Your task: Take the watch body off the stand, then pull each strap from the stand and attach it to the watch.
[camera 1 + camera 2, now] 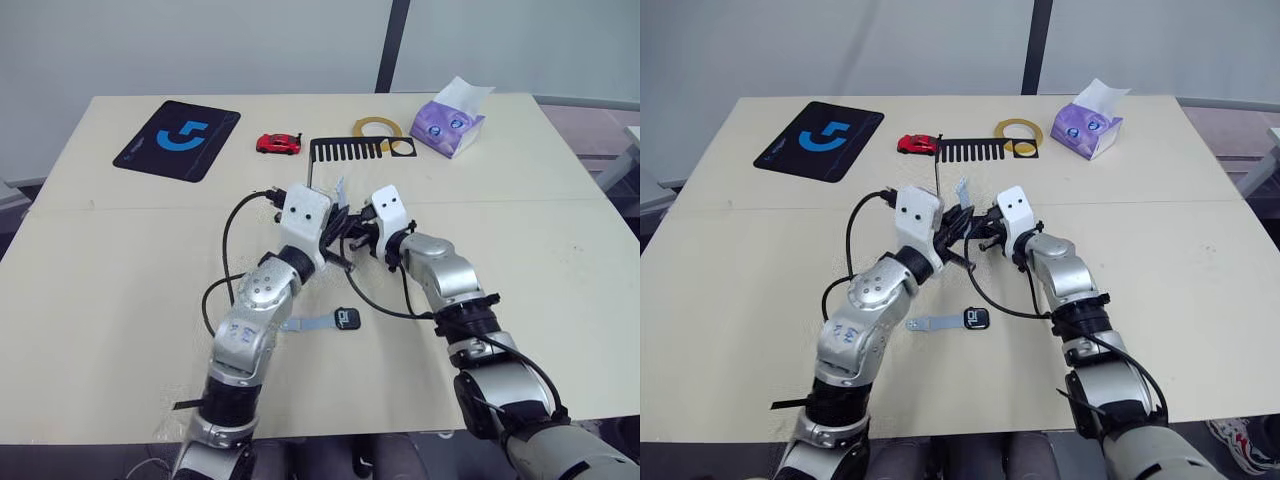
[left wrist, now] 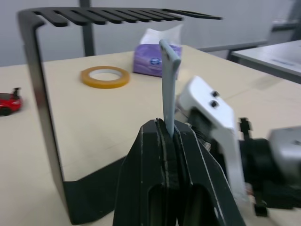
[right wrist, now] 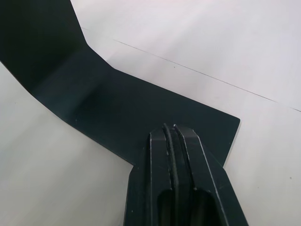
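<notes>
Table (image 1: 120, 260), left to right. Left gripper (image 2: 168, 134): mid-table, clenched on one pale strap (image 2: 168, 84), upright beside the stand (image 2: 42, 117). Watch body (image 1: 346, 319): toward near edge, only one strap (image 1: 308, 323) attached, bare table around. Right gripper (image 3: 171, 136): fingers pressed together, over stand base.

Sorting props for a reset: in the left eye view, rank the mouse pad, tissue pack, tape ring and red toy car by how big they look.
1. mouse pad
2. tissue pack
3. tape ring
4. red toy car

All lie along the table's far side, so nearness hardly skews this.
</notes>
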Tool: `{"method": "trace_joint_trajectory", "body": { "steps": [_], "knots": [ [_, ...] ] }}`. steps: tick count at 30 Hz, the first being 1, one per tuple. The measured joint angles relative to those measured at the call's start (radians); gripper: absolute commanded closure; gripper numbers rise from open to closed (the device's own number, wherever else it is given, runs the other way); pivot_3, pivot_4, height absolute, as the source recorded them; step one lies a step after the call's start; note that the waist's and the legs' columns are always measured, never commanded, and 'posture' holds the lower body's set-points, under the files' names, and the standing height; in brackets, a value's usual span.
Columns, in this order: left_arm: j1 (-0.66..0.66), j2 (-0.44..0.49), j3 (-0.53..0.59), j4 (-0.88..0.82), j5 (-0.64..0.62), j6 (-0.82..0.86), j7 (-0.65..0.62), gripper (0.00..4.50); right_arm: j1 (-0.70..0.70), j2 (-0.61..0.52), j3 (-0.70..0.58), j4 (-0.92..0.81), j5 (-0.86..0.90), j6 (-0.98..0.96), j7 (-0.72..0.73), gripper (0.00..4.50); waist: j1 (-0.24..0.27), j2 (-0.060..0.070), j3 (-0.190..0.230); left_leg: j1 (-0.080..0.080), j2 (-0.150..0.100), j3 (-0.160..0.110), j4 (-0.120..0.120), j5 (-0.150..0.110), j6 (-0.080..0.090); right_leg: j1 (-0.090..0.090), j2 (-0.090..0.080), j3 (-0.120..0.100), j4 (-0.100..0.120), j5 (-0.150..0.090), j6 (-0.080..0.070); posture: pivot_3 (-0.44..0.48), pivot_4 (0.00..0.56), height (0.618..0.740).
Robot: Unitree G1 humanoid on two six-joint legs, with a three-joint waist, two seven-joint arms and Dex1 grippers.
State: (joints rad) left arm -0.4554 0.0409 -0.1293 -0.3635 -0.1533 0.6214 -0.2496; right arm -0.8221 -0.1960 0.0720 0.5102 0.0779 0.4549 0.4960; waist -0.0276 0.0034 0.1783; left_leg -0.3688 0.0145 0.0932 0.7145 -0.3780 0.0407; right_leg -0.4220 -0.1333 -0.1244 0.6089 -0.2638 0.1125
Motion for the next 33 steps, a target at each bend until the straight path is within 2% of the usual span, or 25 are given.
{"method": "trace_joint_trajectory", "body": {
  "steps": [6, 10, 15, 20, 24, 27, 30, 31, 33],
  "knots": [
    [-0.002, 0.145, 0.126, -0.027, -0.281, 0.085, -0.262, 4.45, 0.040, -0.005, -0.020, -0.015, 0.022, -0.082, 0.034, 4.50, 0.000, 0.001, 0.001, -0.001, 0.000, -0.001, 0.000, 0.000, 0.000, 0.000, 0.000, 0.001, -0.001, 0.000, 0.000, 0.000, 0.150, 0.738],
    [-0.028, 0.250, 0.201, -0.012, -0.452, 0.174, -0.391, 4.45, 0.108, -0.008, -0.056, -0.111, 0.064, -0.203, 0.063, 4.50, 0.000, 0.005, 0.003, -0.003, 0.000, -0.001, 0.000, 0.000, 0.000, 0.000, 0.001, -0.002, -0.002, 0.000, 0.000, 0.000, 0.150, 0.738],
    [-0.073, 0.334, 0.199, 0.000, -0.562, 0.213, -0.523, 4.45, 0.219, -0.116, -0.087, -0.435, 0.135, -0.100, 0.095, 4.50, 0.007, 0.006, 0.004, -0.003, -0.001, -0.002, -0.001, 0.000, -0.001, 0.000, 0.001, -0.002, -0.003, 0.000, 0.000, 0.000, 0.150, 0.738],
    [-0.091, 0.409, 0.177, 0.078, -0.583, 0.205, -0.648, 4.45, 0.448, -0.300, -0.169, -0.822, 0.294, 0.160, 0.158, 4.50, 0.024, 0.008, 0.006, -0.002, 0.000, -0.001, -0.001, 0.000, -0.001, 0.000, 0.003, -0.002, -0.005, 0.000, 0.000, 0.000, 0.150, 0.738],
    [-0.123, 0.423, 0.137, 0.143, -0.583, 0.183, -0.727, 4.50, 0.541, -0.381, -0.299, -1.040, 0.501, 0.336, 0.177, 3.19, 0.028, 0.008, 0.006, -0.002, 0.000, 0.000, -0.001, 0.000, -0.001, 0.000, 0.003, -0.001, -0.004, 0.000, 0.000, 0.000, 0.150, 0.738],
    [-0.144, 0.435, 0.105, 0.189, -0.569, 0.153, -0.782, 4.50, 0.595, -0.397, -0.428, -1.143, 0.750, 0.454, 0.165, 1.79, 0.030, 0.008, 0.006, -0.002, 0.000, 0.000, -0.002, 0.000, -0.001, 0.000, 0.003, -0.002, -0.005, 0.000, 0.000, 0.000, 0.150, 0.738],
    [-0.189, 0.429, 0.066, 0.225, -0.552, 0.127, -0.824, 4.50, 0.599, -0.389, -0.473, -1.194, 0.975, 0.513, 0.064, 0.28, 0.030, 0.007, 0.006, -0.002, -0.001, 0.000, -0.002, 0.000, 0.000, 0.000, 0.002, -0.001, -0.005, 0.000, 0.000, 0.000, 0.150, 0.738],
    [-0.202, 0.425, 0.058, 0.225, -0.550, 0.123, -0.831, 4.50, 0.596, -0.384, -0.472, -1.202, 1.023, 0.517, 0.028, 0.02, 0.030, 0.007, 0.006, -0.002, -0.001, 0.000, -0.002, 0.000, 0.000, 0.000, 0.002, -0.001, -0.005, 0.000, 0.000, 0.000, 0.150, 0.738],
    [-0.218, 0.423, 0.041, 0.226, -0.547, 0.118, -0.842, 4.50, 0.594, -0.373, -0.465, -1.216, 1.137, 0.522, -0.062, 0.02, 0.029, 0.008, 0.006, -0.002, -0.001, 0.000, -0.002, 0.000, 0.000, 0.000, 0.002, -0.001, -0.005, 0.000, 0.000, 0.000, 0.150, 0.738]
  ]
}}
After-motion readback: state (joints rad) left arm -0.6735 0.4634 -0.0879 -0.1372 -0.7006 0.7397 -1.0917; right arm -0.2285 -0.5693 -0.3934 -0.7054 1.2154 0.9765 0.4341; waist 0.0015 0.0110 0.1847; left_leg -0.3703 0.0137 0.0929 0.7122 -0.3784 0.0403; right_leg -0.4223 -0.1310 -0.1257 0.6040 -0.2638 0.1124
